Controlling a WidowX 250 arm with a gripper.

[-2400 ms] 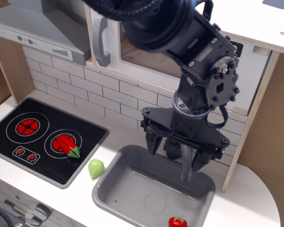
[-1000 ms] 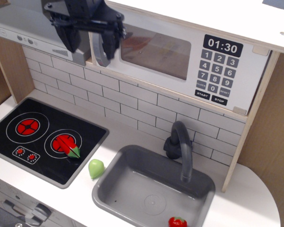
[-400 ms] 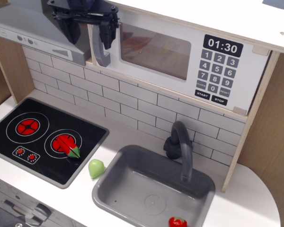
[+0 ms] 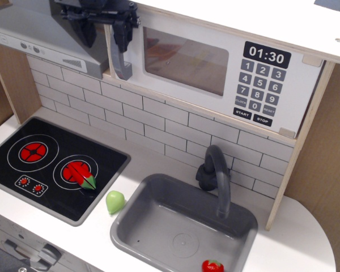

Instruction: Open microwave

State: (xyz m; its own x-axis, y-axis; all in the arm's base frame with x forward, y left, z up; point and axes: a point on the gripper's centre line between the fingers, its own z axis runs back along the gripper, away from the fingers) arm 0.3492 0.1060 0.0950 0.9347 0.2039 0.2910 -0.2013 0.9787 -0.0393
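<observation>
Upper left of frame, the black gripper (image 4: 105, 25) stands spread, apparently straddling the grey vertical bar handle (image 4: 123, 59) of the shut white-doored toy microwave (image 4: 209, 62); closing off-centre could slip off.

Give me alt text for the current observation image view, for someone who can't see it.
A black robot gripper reaches in at top left, its fingers spread around the grey bar handle of a closed white toy microwave reading 01:30. Below are a black hob, a grey sink with tap, and toy food.
</observation>
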